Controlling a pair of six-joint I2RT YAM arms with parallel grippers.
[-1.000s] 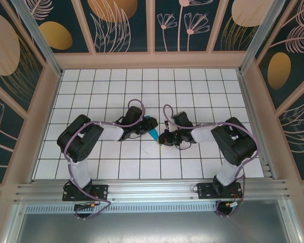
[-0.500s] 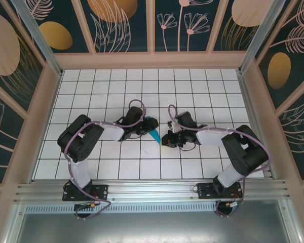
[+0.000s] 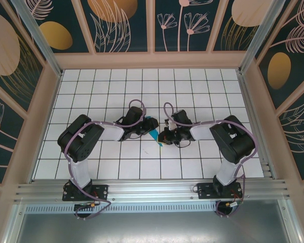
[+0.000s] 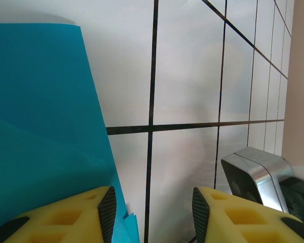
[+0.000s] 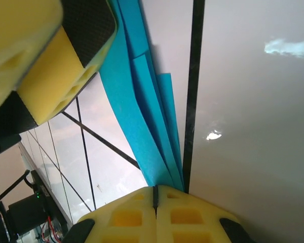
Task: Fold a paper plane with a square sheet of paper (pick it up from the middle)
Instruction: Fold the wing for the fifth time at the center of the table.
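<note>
The paper (image 3: 154, 133) lies mid-surface (image 3: 131, 167), already folded into narrow layers; final creases seem left. At its 9 o'clock the left end effector (image 4: 152, 207) is half open, one finger over it. At 3 o'clock the right end effector (image 5: 155, 195) is closed against the layered edge.

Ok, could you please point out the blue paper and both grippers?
blue paper (image 4: 40, 126), left wrist view, flat top layer.
left gripper (image 4: 151, 215), left wrist view, gap between fingertips.
right gripper (image 5: 155, 200), right wrist view, seam of closed fingertips.
</note>
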